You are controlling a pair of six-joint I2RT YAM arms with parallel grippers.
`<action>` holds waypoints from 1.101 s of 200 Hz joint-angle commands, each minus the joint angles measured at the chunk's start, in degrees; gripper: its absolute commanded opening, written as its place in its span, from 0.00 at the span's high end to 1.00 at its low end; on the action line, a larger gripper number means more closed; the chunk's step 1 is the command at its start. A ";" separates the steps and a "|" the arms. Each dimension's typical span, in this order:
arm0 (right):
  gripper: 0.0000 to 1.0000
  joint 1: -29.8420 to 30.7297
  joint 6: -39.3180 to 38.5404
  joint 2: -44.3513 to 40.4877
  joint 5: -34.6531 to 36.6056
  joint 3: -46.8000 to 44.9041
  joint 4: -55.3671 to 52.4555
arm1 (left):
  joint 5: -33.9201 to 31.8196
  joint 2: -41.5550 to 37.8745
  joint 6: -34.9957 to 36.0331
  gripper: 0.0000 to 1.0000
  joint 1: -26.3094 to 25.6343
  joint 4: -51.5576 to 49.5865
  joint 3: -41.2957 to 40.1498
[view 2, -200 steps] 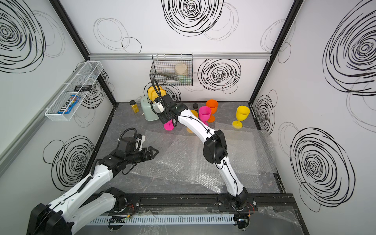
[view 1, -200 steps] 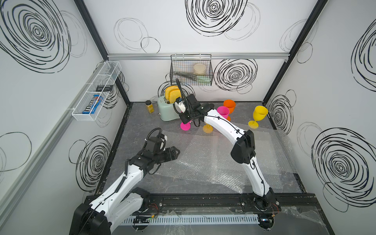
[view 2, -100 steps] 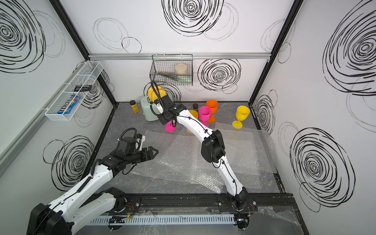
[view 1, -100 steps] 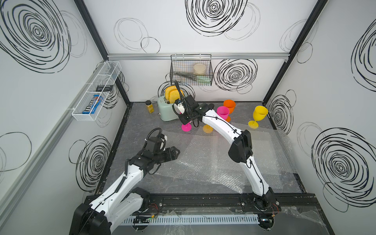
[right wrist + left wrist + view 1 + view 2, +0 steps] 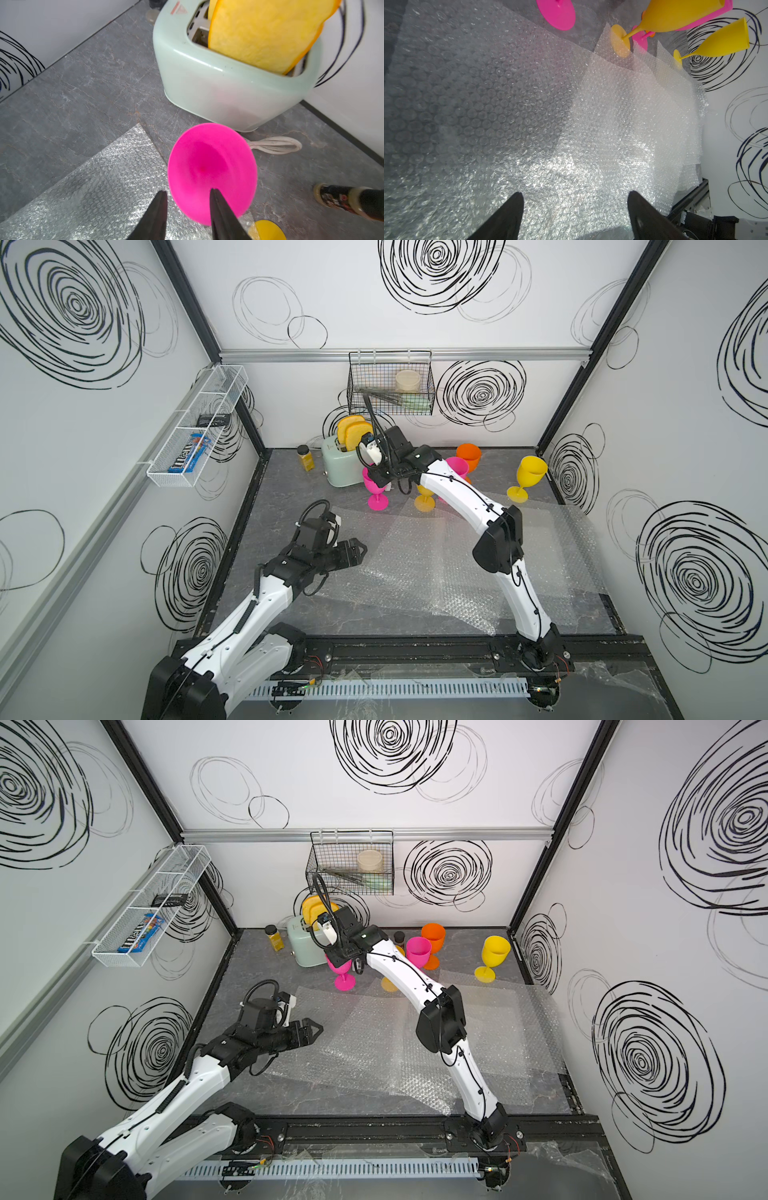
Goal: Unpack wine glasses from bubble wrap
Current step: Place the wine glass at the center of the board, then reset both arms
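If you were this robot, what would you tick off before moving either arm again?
1. Pink glass by the toaster upright on its foot: ok.
2. Right fingers open: ok.
3. Right fingers clear of that glass's rim: cannot tell; they straddle it.
4. Left fingers open and empty above the bubble wrap: ok.
5. All five glasses bare: ok; second pink, orange, corner yellow and middle yellow carry no wrap.

glossy clear bubble wrap (image 5: 508, 104); matt, seemingly plastic goblet (image 5: 207, 166)
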 commanded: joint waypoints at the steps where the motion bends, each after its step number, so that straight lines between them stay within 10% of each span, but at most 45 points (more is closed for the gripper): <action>1: 0.59 -1.52 -0.90 -8.43 0.92 -2.52 2.92 | -2.05 -0.01 2.14 0.17 0.57 -1.11 2.98; 64: 0.48 -7.67 3.44 -36.59 4.77 -39.80 19.22 | -7.12 4.84 10.61 0.12 2.65 -0.67 12.09; 98: 0.21 -16.24 9.49 -55.32 7.24 -67.06 33.17 | -13.38 6.98 14.60 0.04 4.43 4.52 14.13; 107: 0.01 -19.00 10.71 -58.97 8.16 -72.16 35.55 | -13.81 7.32 15.44 0.04 5.65 7.37 13.94; 184: 0.03 -34.31 12.67 -70.44 19.99 -103.56 58.20 | -33.99 10.13 29.32 0.04 12.72 41.51 -0.94; 220: 0.03 -36.92 10.26 -67.49 22.85 -110.83 68.77 | -33.19 13.10 34.05 0.04 13.47 66.94 -14.24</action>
